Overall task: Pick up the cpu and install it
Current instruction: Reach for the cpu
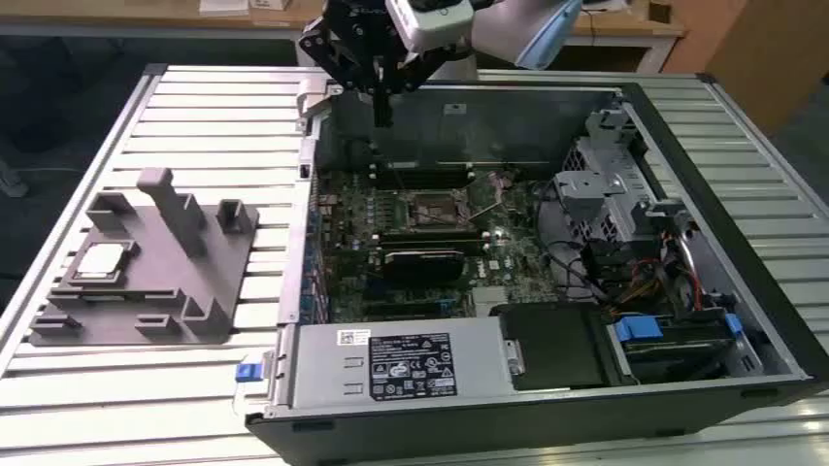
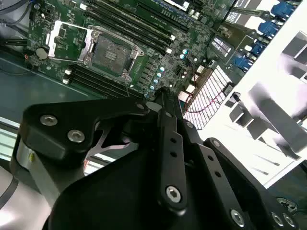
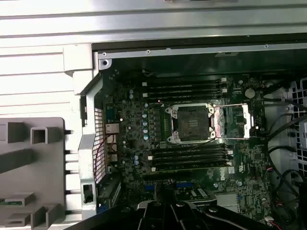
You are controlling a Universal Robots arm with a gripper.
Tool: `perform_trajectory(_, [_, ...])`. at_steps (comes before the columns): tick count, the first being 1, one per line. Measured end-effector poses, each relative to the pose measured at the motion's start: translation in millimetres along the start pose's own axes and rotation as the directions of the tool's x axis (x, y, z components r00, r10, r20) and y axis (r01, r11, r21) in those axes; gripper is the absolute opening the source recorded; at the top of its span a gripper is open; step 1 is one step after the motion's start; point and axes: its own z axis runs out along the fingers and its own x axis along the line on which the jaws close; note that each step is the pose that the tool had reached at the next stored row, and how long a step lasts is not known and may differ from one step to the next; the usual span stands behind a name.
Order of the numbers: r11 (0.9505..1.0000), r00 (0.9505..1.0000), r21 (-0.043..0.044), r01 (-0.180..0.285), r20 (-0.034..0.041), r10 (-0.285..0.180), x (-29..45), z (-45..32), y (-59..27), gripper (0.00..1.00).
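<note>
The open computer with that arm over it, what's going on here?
A robot arm's end effector hangs over the far edge of the open case, shut and holding nothing. The cpu lies on a grey fixture outside the case, on the exterior view's left, untouched. Inside, the socket on the board is open and empty, so nothing is installed yet.

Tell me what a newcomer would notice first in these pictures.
The open computer case dominates the exterior view, and inside it sits the empty CPU socket with its load plate swung open. The gripper hangs over the case's far wall, holding nothing. The shiny cpu lies on the grey fixture plate at the exterior view's left.
</note>
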Motion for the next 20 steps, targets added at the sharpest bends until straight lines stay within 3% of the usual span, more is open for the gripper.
perform_trajectory(20, [1.0, 1.0, 0.0, 0.0, 0.0, 0.0, 8.6, 0.1, -0.7, 0.11])
